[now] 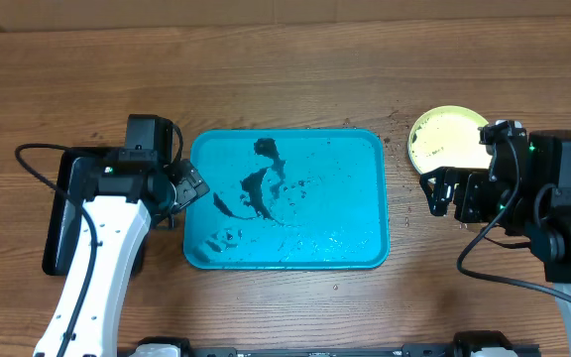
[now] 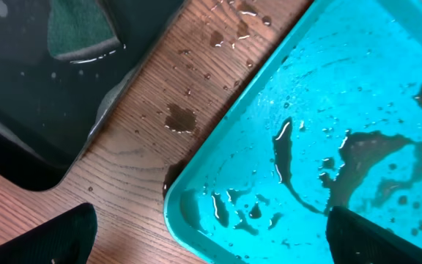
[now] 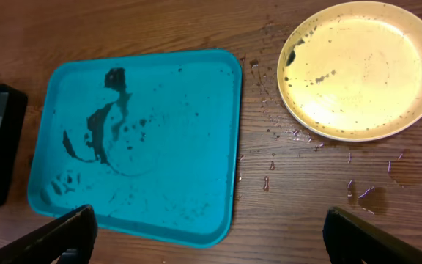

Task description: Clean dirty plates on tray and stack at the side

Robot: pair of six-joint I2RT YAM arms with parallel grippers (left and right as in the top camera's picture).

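The turquoise tray (image 1: 360,203) lies in the middle of the table, wet, with dark smears and no plate on it. It also shows in the left wrist view (image 2: 357,73) and the right wrist view (image 3: 182,147). A yellow-green plate (image 1: 446,139) with dark specks sits on the wood to the tray's right (image 3: 357,70). The white and light blue plates are not visible. My left gripper (image 1: 186,186) is open and empty over the tray's left edge (image 2: 211,242). My right gripper (image 1: 442,193) is open and empty, right of the tray and just in front of the plate (image 3: 211,242).
A smaller black tray (image 1: 62,208) lies left of the turquoise one, with a green sponge (image 2: 79,29) in it. Water drops and dark specks lie on the wood beside the tray (image 2: 178,117) and around the plate (image 3: 357,194).
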